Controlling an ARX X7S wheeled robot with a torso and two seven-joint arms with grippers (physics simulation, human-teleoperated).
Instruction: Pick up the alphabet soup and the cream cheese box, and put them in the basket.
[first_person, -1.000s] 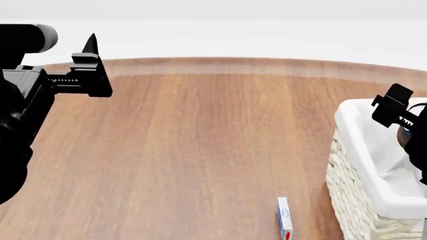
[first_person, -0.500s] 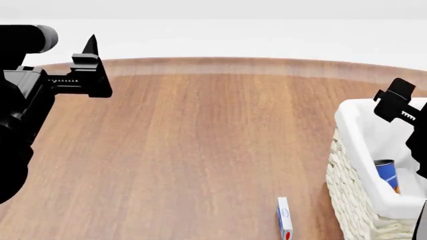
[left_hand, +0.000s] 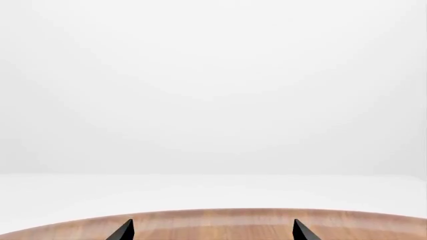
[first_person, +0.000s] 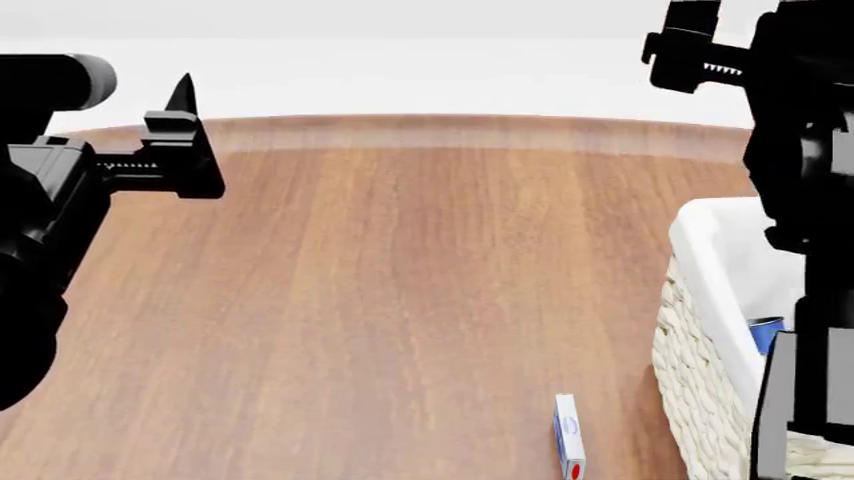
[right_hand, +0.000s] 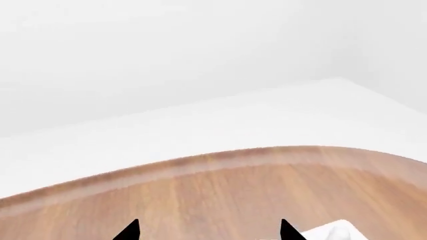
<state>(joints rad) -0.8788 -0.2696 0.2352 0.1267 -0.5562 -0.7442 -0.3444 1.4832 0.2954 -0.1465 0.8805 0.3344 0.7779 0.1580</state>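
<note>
The cream cheese box (first_person: 569, 438) stands on its thin edge on the wooden table (first_person: 400, 300), near the front, just left of the basket (first_person: 701, 390). The alphabet soup can (first_person: 765, 334) lies inside the basket, only its blue top showing behind my right arm. My right gripper (first_person: 687, 45) is open and empty, raised high above the basket's far end; its fingertips (right_hand: 131, 231) frame bare table. My left gripper (first_person: 180, 125) is open and empty, held above the table's far left; its tips (left_hand: 124, 230) show only the table's far edge.
The basket's white liner corner (right_hand: 333, 231) shows in the right wrist view. My right arm (first_person: 807, 250) covers much of the basket in the head view. The table's curved far edge (first_person: 441, 125) meets a plain white background.
My right gripper has risen from inside the basket to high above it, empty. The soup can came into view in the basket. The left arm has not moved.
</note>
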